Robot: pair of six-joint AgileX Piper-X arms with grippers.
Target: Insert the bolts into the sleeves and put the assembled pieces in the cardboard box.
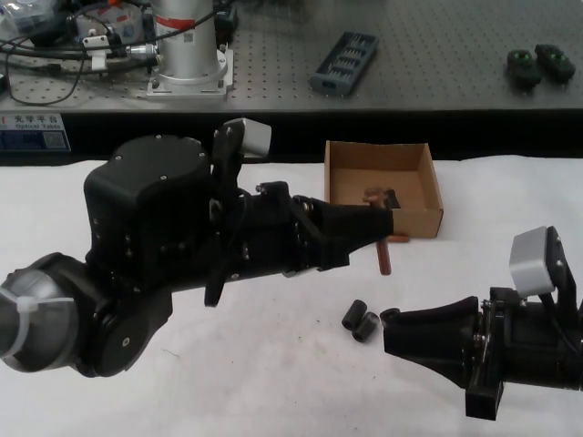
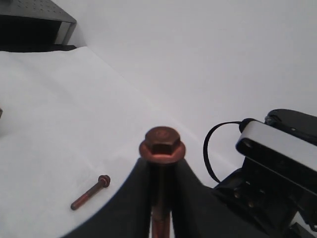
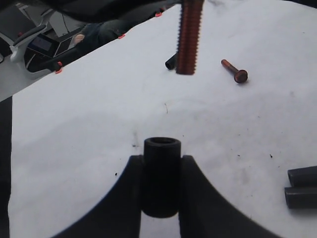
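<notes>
The left gripper (image 2: 162, 168) was clamped on a copper-coloured hex-head bolt (image 2: 162, 145); the right gripper (image 3: 161, 163) was closed around a short black cylindrical sleeve (image 3: 161, 176).
The bolt hung head up just in front of the open brown cardboard box (image 1: 424, 217), its threaded tip facing the sleeve's open end, the two apart. A second copper bolt (image 3: 234, 70) lay loose on the white cloth (image 1: 273, 364). Two spare black sleeves (image 1: 361, 320) lay side by side near the right gripper. Something copper and black lay inside the box.
</notes>
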